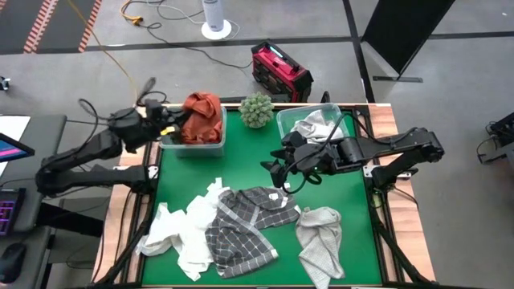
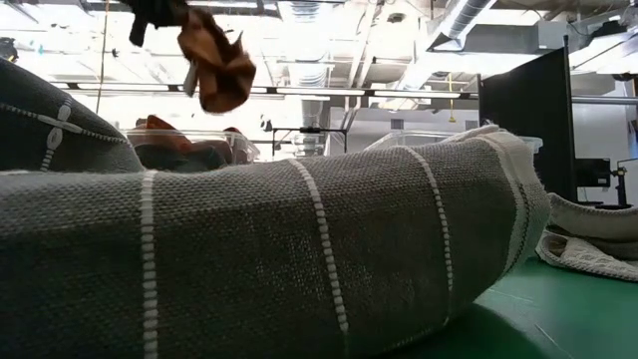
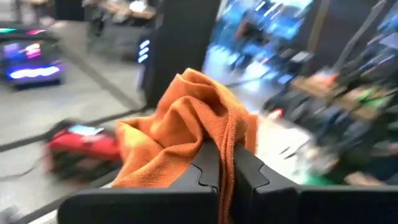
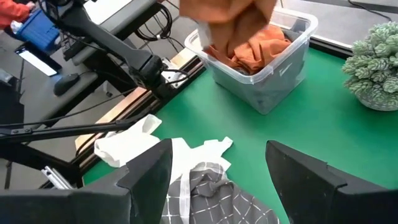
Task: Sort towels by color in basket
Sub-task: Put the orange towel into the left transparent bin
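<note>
Your rust-orange towel [image 1: 202, 115] hangs above the clear bin [image 1: 193, 146] at the table's far left edge, pinched in the left gripper [image 3: 219, 167]. The bin's contents are half hidden under it. Your right gripper [image 1: 279, 171] hovers spread and empty over mid-table. A plaid towel [image 2: 279, 259] blocks most of the low view.

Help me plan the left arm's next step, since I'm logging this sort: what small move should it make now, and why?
Probably lower a little and open. The left gripper is shut on a rust-orange towel, held above the clear bin on the left, which already holds orange cloth. Releasing there keeps the colours together. The right gripper waits open over the green table.
</note>
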